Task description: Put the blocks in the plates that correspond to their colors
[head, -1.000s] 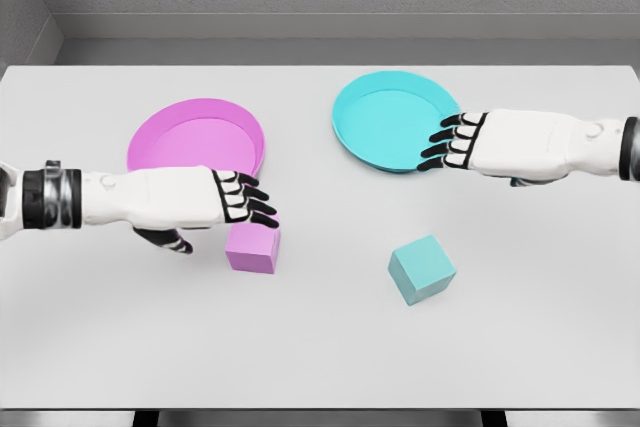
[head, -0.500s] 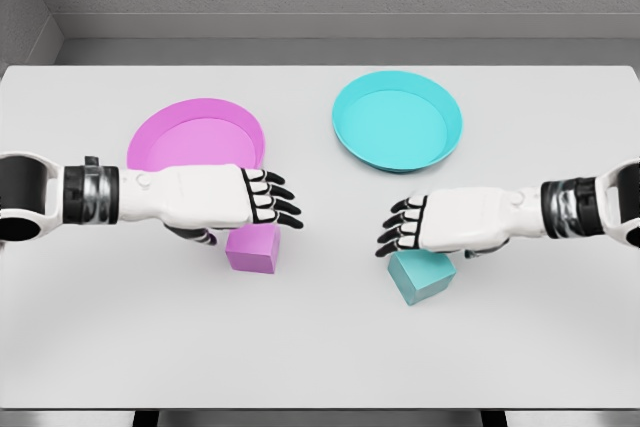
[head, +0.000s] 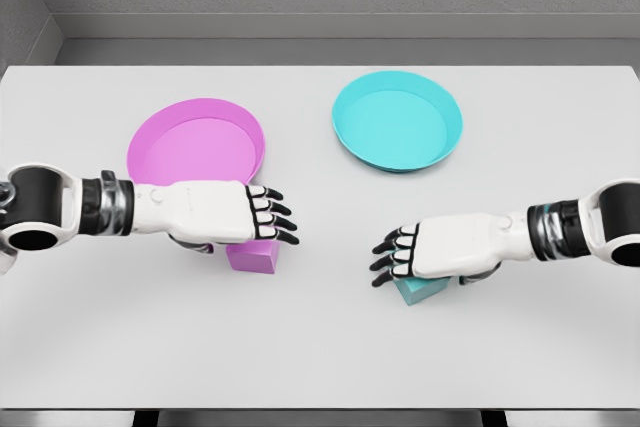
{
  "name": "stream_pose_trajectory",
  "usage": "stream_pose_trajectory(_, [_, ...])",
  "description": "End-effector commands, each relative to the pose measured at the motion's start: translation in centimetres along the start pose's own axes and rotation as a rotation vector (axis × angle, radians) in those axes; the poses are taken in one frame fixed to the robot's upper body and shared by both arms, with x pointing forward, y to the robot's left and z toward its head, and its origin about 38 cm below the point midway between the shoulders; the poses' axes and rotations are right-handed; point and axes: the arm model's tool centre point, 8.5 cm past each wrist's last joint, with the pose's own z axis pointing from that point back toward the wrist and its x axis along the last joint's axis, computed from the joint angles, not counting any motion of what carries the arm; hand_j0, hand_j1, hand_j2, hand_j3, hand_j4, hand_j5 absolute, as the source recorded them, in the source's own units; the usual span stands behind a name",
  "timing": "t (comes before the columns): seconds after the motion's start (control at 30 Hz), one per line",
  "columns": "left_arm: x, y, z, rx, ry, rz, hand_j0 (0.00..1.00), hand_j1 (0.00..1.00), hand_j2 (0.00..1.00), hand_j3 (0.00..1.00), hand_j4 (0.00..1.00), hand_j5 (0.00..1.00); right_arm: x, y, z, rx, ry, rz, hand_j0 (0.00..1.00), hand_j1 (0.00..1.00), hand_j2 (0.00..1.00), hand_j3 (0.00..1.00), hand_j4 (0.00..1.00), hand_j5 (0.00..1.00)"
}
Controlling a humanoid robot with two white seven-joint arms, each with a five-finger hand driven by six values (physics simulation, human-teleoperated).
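Since both are rigid cubes: probably light, flat sides good for pinching.
Pink block (head: pixel 250 257): on desk (head: pixel 320 347), under left robot hand (head: pixel 255 215), fingers extended, holding nothing.
Cyan block (head: pixel 422 289): under right robot hand (head: pixel 415 252), open too.

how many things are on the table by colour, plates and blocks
pink: 2, the pink plate and the pink block
teal: 2, the teal plate and the teal block
total: 4

You have one view: head camera | looks steeply down and forward at the table (head: pixel 320 367) | mid-range, far wall visible.
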Motion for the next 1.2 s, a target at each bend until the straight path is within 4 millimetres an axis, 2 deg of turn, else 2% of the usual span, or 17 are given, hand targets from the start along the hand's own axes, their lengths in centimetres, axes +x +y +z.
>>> stream_pose_trajectory(0.0, [-0.1, -0.1, -0.1, -0.008, 0.008, -0.009, 1.00, 1.00, 1.00, 1.00, 1.00, 1.00, 0.1, 0.2, -0.2, 0.016, -0.004, 0.007, 0.99, 0.99, 0.99, 0.99, 0.99, 0.99])
stream_pose_trajectory(0.07, [-0.2, -0.2, -0.1, -0.010, 0.011, -0.006, 1.00, 1.00, 1.00, 1.00, 1.00, 1.00, 0.2, 0.4, -0.3, 0.017, -0.009, 0.003, 0.98, 0.98, 0.98, 0.98, 0.98, 0.98])
stream_pose_trajectory(0.23, [-0.3, -0.2, -0.6, -0.009, 0.010, -0.013, 1.00, 1.00, 1.00, 1.00, 1.00, 1.00, 0.0, -0.1, -0.2, 0.006, -0.002, 0.010, 0.77, 0.77, 0.77, 0.77, 0.77, 0.77])
stream_pose_trajectory(0.3, [0.0, -0.2, -1.0, -0.009, -0.001, -0.012, 1.00, 1.00, 1.00, 1.00, 1.00, 1.00, -0.5, -0.8, 0.5, -0.016, 0.020, 0.020, 0.75, 0.75, 0.75, 0.75, 0.75, 0.75])
stream_pose_trajectory(0.53, [0.1, -0.5, -1.1, -0.019, -0.003, -0.018, 0.98, 0.98, 0.98, 0.98, 0.98, 0.98, -0.6, -1.0, 0.7, -0.020, 0.024, 0.019, 0.71, 0.71, 0.71, 0.71, 0.71, 0.71])
stream_pose_trajectory(0.7, [0.1, -0.6, -1.0, -0.026, 0.001, -0.018, 0.77, 0.77, 0.77, 0.77, 0.77, 0.77, -1.1, -1.8, 1.7, -0.050, 0.050, 0.022, 0.71, 0.71, 0.71, 0.71, 0.71, 0.71])
stream_pose_trajectory(0.77, [0.1, -0.6, -1.0, -0.027, 0.001, -0.019, 0.72, 0.72, 0.72, 0.72, 0.72, 0.72, -1.3, -2.2, 2.2, -0.070, 0.060, 0.019, 0.67, 0.67, 0.67, 0.67, 0.67, 0.67])
stream_pose_trajectory(0.9, [0.0, -0.7, -0.8, -0.030, 0.003, -0.020, 0.55, 0.55, 0.55, 0.55, 0.55, 0.55, -1.5, -2.5, 2.5, -0.078, 0.070, 0.022, 0.60, 0.60, 0.60, 0.60, 0.60, 0.60])
stream_pose_trajectory(1.03, [0.1, -0.7, -0.8, -0.029, 0.002, -0.020, 0.51, 0.51, 0.51, 0.51, 0.51, 0.51, -2.8, -3.9, 4.3, -0.127, 0.130, 0.033, 0.60, 0.60, 0.60, 0.60, 0.60, 0.60])
stream_pose_trajectory(1.1, [0.0, -0.5, -0.7, -0.027, 0.002, -0.022, 0.50, 0.50, 0.50, 0.50, 0.50, 0.50, -3.4, -3.9, 4.4, -0.132, 0.144, 0.023, 0.60, 0.60, 0.60, 0.60, 0.60, 0.60])
stream_pose_trajectory(1.17, [-0.1, -0.2, -0.7, -0.023, 0.005, -0.028, 0.48, 0.48, 0.48, 0.48, 0.48, 0.48, -3.9, -4.7, 5.0, -0.157, 0.165, 0.032, 0.60, 0.60, 0.60, 0.60, 0.60, 0.60])
